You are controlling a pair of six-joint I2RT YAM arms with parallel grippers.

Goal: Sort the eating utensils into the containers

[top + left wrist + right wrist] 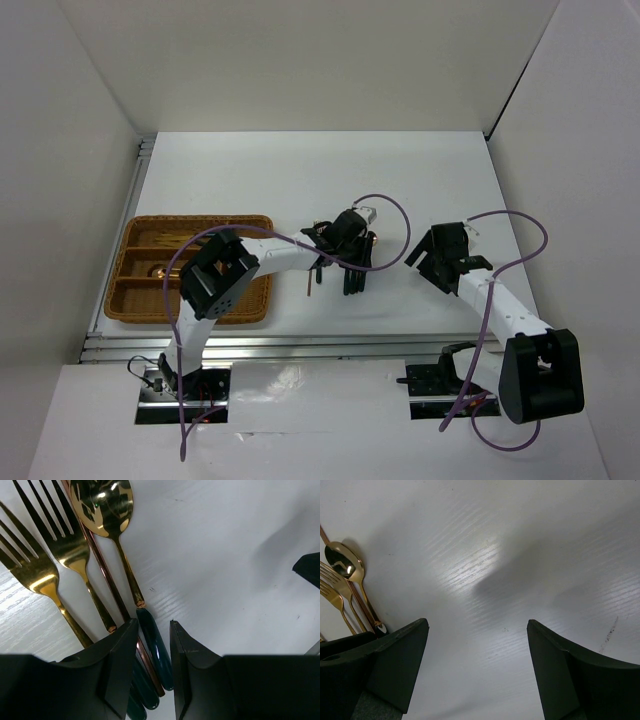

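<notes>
Several eating utensils [355, 272] with gold heads and dark green handles lie side by side at mid-table. In the left wrist view I see two forks [70, 555], a spoon [102, 505] and a thin brown stick [107, 575]. My left gripper [152, 624] is down over their handles. Its jaws stand narrowly apart, straddling the spoon's green handle [155, 645] and the stick, with a sliver of table showing beside the handle. The containers are one wicker tray [200, 219] at the left, with a gold utensil [160, 270] inside. My right gripper [477, 622] hangs open over bare table, right of the utensils.
An aluminium rail [300, 345] runs along the table's near edge and another along its left side. White walls close in the back and both sides. Purple cables [385, 205] loop above both arms. The left arm's elbow [215, 275] overlaps the tray's right end.
</notes>
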